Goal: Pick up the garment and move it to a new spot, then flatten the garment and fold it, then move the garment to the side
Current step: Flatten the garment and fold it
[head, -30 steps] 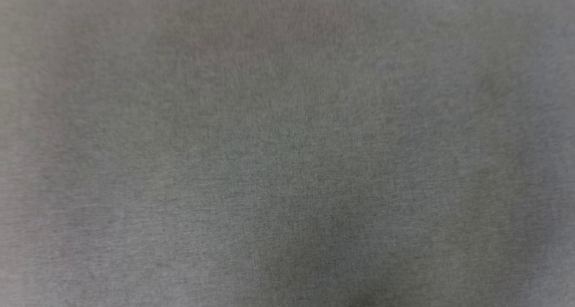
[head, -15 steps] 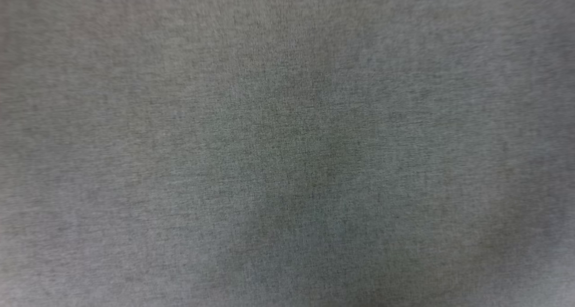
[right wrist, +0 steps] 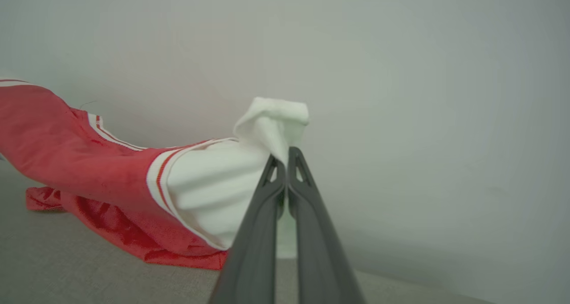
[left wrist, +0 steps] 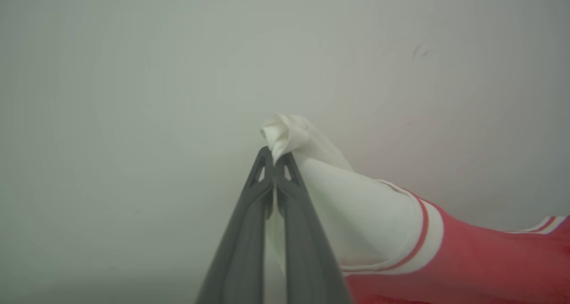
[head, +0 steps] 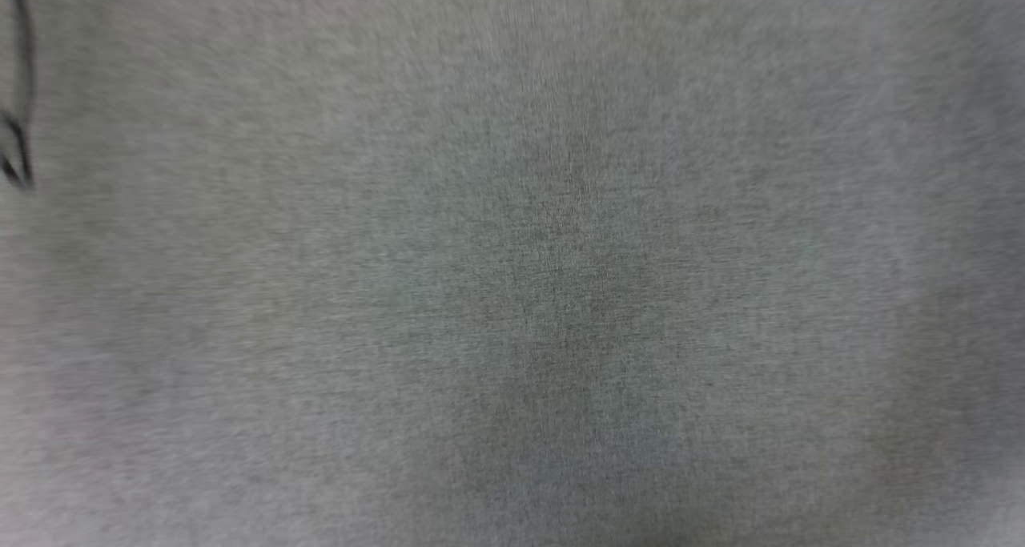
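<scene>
Jaws clamp garment (left wrist: 378,215) sleeves over grey cloth (right wrist: 67,273).

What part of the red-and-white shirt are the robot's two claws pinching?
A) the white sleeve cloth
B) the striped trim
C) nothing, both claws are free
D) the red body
A: the left claw and the right claw are each shut on a bunched tuft of white sleeve cloth of the shirt, and the red body hangs beyond the striped trim.
</scene>
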### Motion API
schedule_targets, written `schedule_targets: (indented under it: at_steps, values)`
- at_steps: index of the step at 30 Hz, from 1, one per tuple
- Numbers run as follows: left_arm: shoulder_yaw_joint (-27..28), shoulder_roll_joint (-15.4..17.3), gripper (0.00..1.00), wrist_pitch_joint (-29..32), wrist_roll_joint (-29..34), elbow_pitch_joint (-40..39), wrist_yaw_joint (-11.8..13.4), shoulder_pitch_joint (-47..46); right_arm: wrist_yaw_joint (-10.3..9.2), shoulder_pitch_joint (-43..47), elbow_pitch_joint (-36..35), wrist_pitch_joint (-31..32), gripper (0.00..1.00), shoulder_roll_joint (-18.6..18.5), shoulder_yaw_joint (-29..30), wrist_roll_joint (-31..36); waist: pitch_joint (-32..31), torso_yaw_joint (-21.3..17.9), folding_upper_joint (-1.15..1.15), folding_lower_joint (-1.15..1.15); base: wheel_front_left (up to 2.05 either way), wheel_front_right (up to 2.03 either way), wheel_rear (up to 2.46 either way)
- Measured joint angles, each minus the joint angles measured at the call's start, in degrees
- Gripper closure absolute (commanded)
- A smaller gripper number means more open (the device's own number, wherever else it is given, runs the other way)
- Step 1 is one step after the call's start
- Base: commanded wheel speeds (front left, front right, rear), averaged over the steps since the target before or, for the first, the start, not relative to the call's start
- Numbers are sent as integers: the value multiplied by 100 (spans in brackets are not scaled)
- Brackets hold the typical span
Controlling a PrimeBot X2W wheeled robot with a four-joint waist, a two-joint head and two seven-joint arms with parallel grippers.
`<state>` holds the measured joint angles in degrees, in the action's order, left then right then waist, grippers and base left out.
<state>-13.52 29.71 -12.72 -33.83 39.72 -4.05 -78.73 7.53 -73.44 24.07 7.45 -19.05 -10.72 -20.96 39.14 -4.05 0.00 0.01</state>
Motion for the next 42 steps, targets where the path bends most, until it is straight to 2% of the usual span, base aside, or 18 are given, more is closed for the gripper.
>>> schedule_targets:
  at_steps: [6,10,16,21,29,33,35,36,37,42]
  values:
    - [204,-153,100,-168,-379,-182,-83,1857,0,1987,-556,60,100,-180,74,-344,-824,96,0,-1,0,0,0]
    - [299,-246,100,-210,-469,-601,27,3288,0,3313,-879,174,100,-263,250,-533,-1455,155,0,-2,0,0,0]
    - [314,-419,100,-210,-552,-1450,400,5350,0,5063,-1327,478,100,-243,609,-731,-2347,237,0,-3,0,0,0]
    - [258,-497,100,27,-679,-2135,766,6818,0,6434,-1682,760,100,-16,933,-846,-2979,303,0,-3,0,0,0]
    - [140,-492,100,538,-812,-2991,1341,8665,0,8460,-2185,1396,100,511,1299,-1062,-3724,392,0,-4,0,0,0]
    - [23,-464,100,769,-737,-3232,1675,9297,1,9261,-2249,1898,100,704,1526,-898,-3941,419,0,-3,0,0,0]
    - [-41,-510,100,803,-712,-3362,1792,9421,-2,9473,-2286,2162,62,827,1622,-805,-3979,439,0,-3,0,0,0]
    - [-37,-530,100,792,-708,-3417,1840,9458,0,9543,-2332,2202,23,879,1660,-719,-3983,450,0,-3,0,0,0]
    - [-35,-543,100,772,-704,-3456,1875,9477,-1,9573,-2365,2296,0,944,1703,-700,-3981,457,0,-3,0,0,0]
    - [-76,-593,100,680,-617,-3617,1902,9451,-2,9404,-2650,2317,0,1049,1907,-500,-3927,518,0,-2,0,0,0]
